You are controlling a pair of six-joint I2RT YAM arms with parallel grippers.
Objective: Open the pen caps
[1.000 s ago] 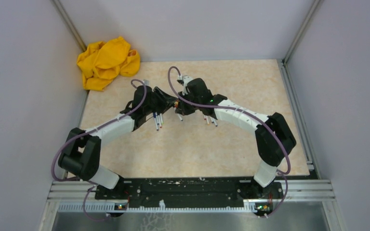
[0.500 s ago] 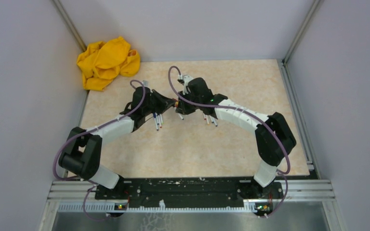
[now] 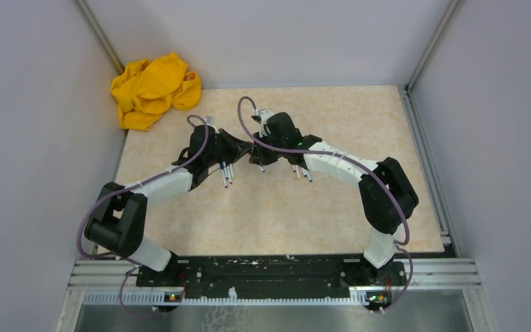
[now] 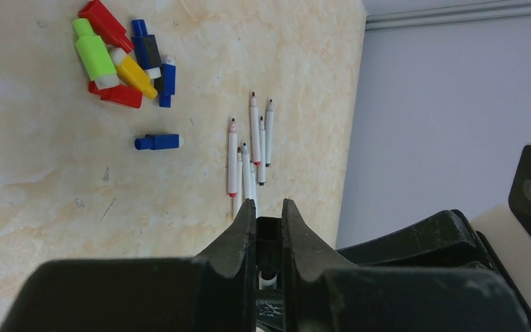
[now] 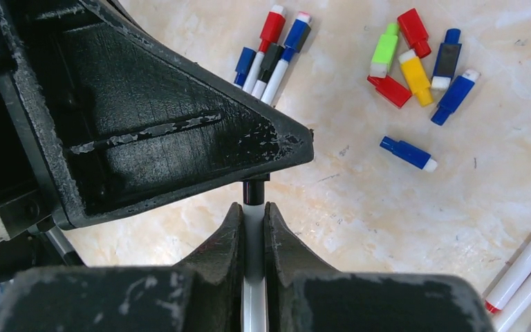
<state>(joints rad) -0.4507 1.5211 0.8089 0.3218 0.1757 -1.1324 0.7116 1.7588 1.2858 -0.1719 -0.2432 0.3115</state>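
Note:
My left gripper [image 4: 268, 204] and right gripper [image 5: 252, 205] meet tip to tip above the table's middle [image 3: 252, 147]. The right gripper is shut on a pen's white barrel [image 5: 253, 238]. The left gripper is shut on that pen's black cap [image 4: 269, 234], which also shows in the right wrist view [image 5: 254, 189]. The cap still sits against the barrel. Several uncapped pens [image 4: 250, 149] lie together on the table. Four capped pens [image 5: 273, 48] lie beyond the left gripper. Loose caps in red, blue, yellow and green lie in a pile [image 4: 121, 59], with one blue cap [image 4: 157, 142] apart.
A crumpled yellow cloth [image 3: 153, 90] lies at the table's far left corner. Grey walls with metal rails close in the beige table [image 3: 359, 117] on three sides. Pens lie under both forearms [image 3: 227, 173] [image 3: 303, 171].
The right arm has shifted a little to the left, pressing closer to the left gripper. Both grippers are now shut on the same pen.

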